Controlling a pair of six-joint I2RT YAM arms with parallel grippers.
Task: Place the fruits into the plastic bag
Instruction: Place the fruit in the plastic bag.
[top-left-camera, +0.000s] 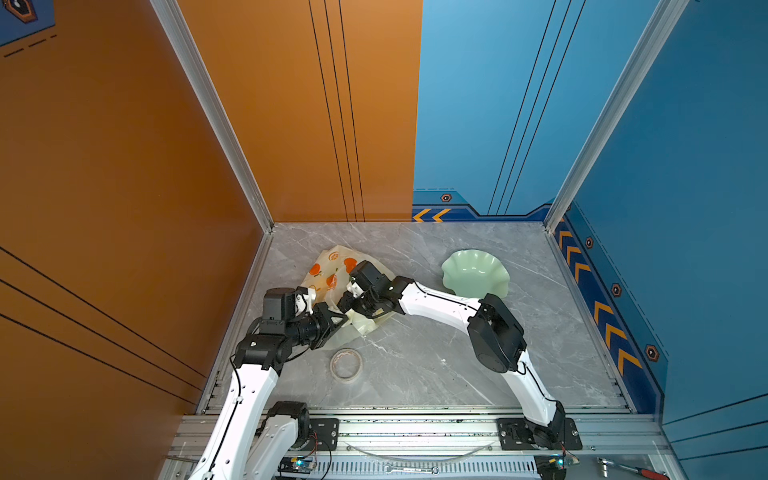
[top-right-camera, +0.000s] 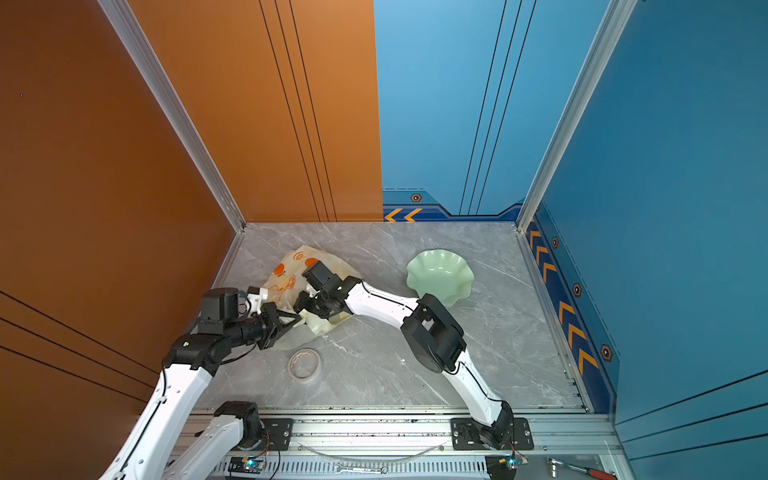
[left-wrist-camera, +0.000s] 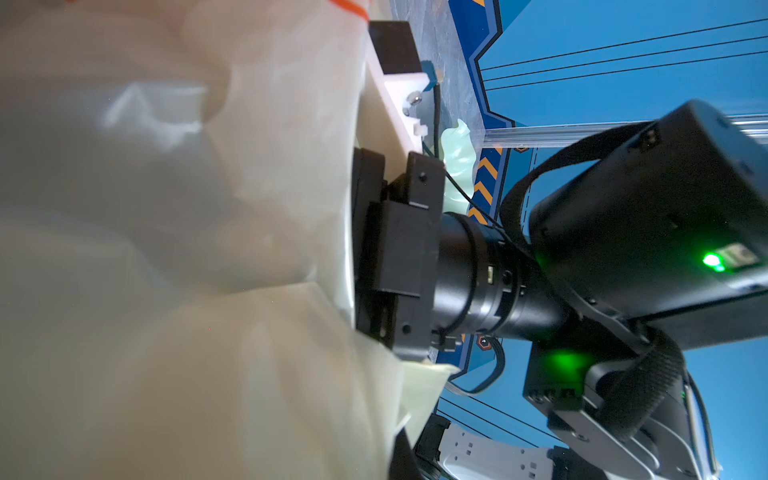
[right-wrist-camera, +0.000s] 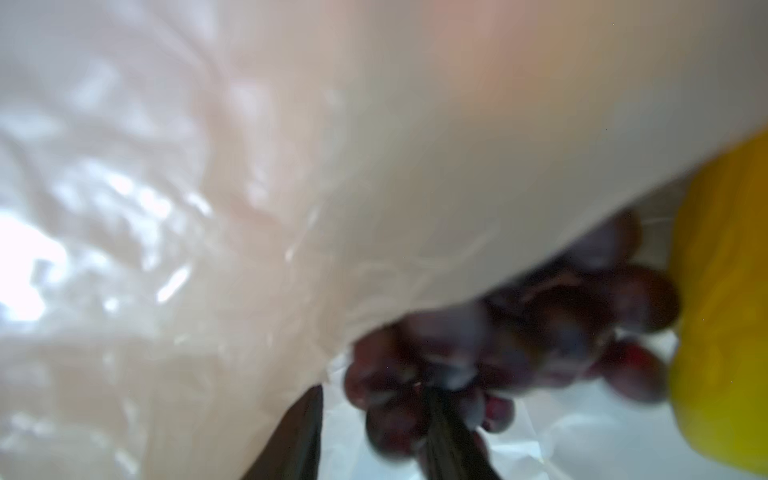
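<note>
Grapes (right-wrist-camera: 519, 340) lie just past the right gripper (right-wrist-camera: 372, 399), whose 2 fingers stand partly apart inside the plastic bag (top-left-camera: 332, 266) with nothing pinched between them, beside a yellow fruit (right-wrist-camera: 723, 311) also inside. The left gripper (top-left-camera: 338, 318) is closed tight on the bag's near edge, I judge to keep the mouth lifted for dropping. The green dish (top-left-camera: 476, 272) sits empty, well apart.

Top views reach me bright and sharp — my right wrist view is blurred, glare whitening the plastic bag (right-wrist-camera: 25, 266).
</note>
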